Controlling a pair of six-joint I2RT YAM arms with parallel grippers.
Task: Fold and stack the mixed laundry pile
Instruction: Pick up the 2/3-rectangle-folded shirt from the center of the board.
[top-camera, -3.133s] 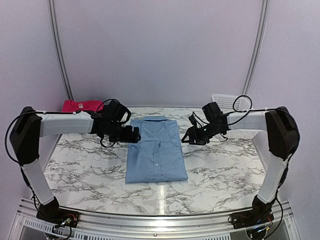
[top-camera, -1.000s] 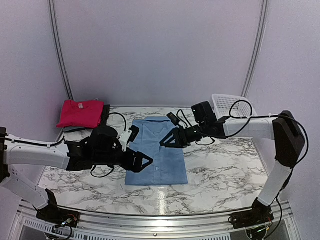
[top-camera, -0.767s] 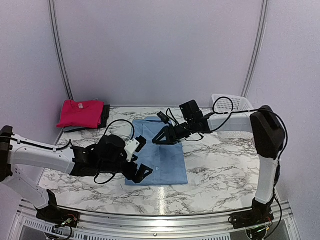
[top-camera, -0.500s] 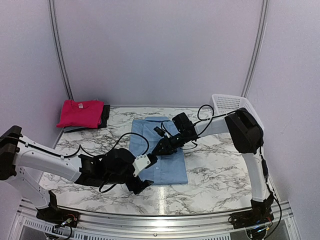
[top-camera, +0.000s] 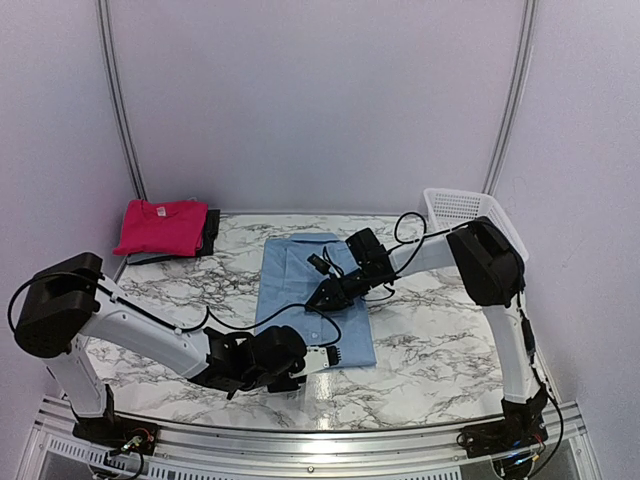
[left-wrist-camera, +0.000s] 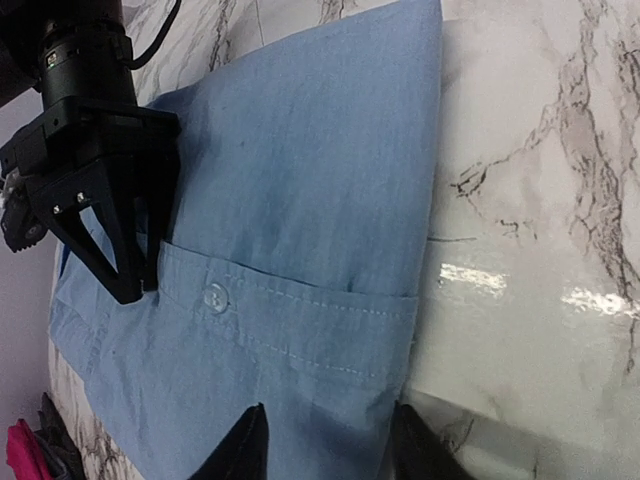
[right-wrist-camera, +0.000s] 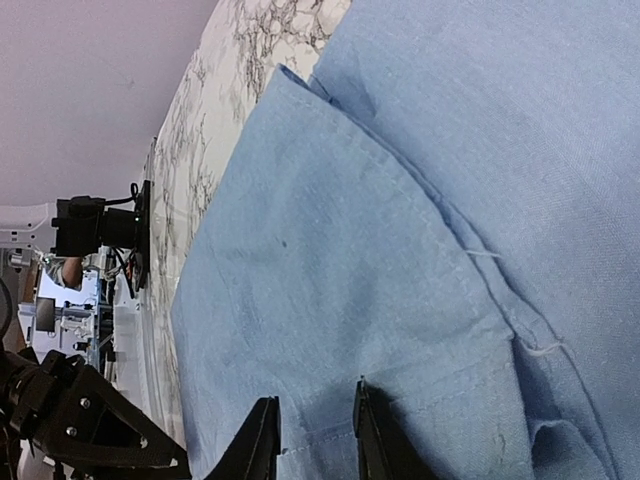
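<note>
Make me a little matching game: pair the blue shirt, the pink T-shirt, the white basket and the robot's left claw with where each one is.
Things:
1. blue shirt
2. pink T-shirt
3. white basket
4. left gripper

Places:
A. far left corner of the table
B. far right corner
C. folded flat in the middle
D. at the shirt's near edge, a finger on each side of the hem

Pairs: 1-C, 2-A, 3-B, 4-D

High fixed view from behind the bases, wrist views close behind left claw (left-wrist-camera: 328, 412) and right claw (right-wrist-camera: 316, 398), all sharing the blue shirt (top-camera: 288, 272) ahead of the claws.
</note>
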